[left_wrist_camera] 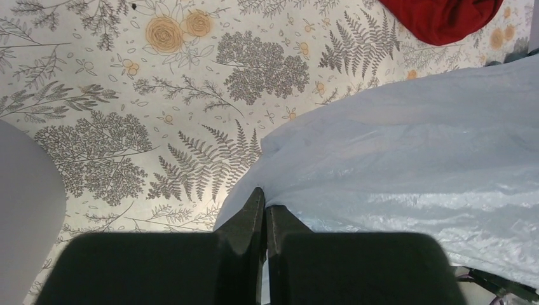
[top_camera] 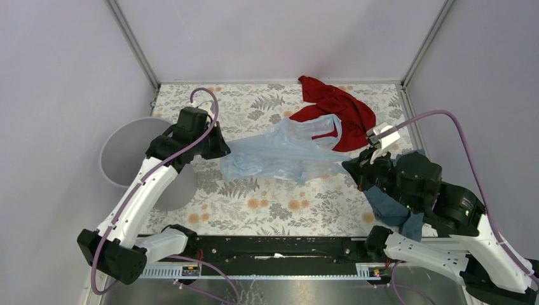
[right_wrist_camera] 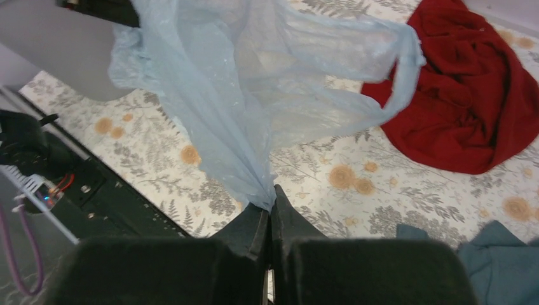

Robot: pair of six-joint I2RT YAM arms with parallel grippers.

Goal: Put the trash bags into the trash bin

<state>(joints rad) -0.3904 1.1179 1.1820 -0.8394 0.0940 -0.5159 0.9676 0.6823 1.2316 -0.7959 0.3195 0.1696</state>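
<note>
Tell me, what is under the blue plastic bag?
The flowery table shows under the trash bag, and one handle loop reaches over the red cloth. Whatever lies right beneath the bag's crumpled middle is covered and cannot be seen.

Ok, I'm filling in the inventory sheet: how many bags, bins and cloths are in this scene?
trash bag: 1
trash bin: 1
cloths: 2 (red cloth, dark teal cloth)
Total: 4
</note>
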